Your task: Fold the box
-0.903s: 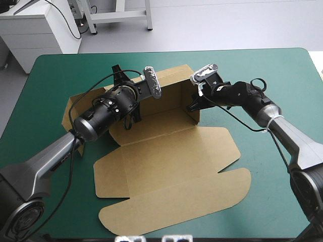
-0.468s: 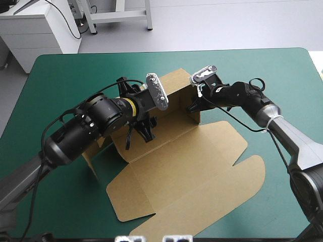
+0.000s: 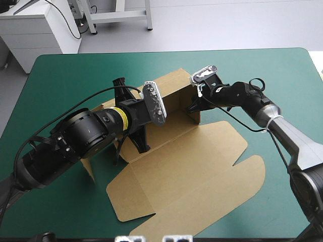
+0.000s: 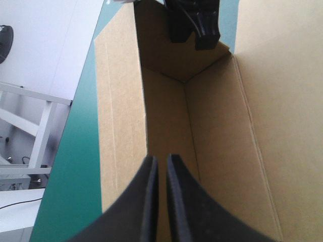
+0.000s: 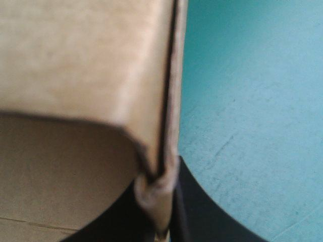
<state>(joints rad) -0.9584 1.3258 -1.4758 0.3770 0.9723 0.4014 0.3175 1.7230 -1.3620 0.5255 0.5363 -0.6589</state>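
One box (image 3: 202, 151), part-raised: only our right hand (image 5: 160, 186) pinches a wall; we fear uneven pulling tears or buckles it.

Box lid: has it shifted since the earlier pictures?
Yes. The box lid has slid toward the table's right edge and now lies nearer it.
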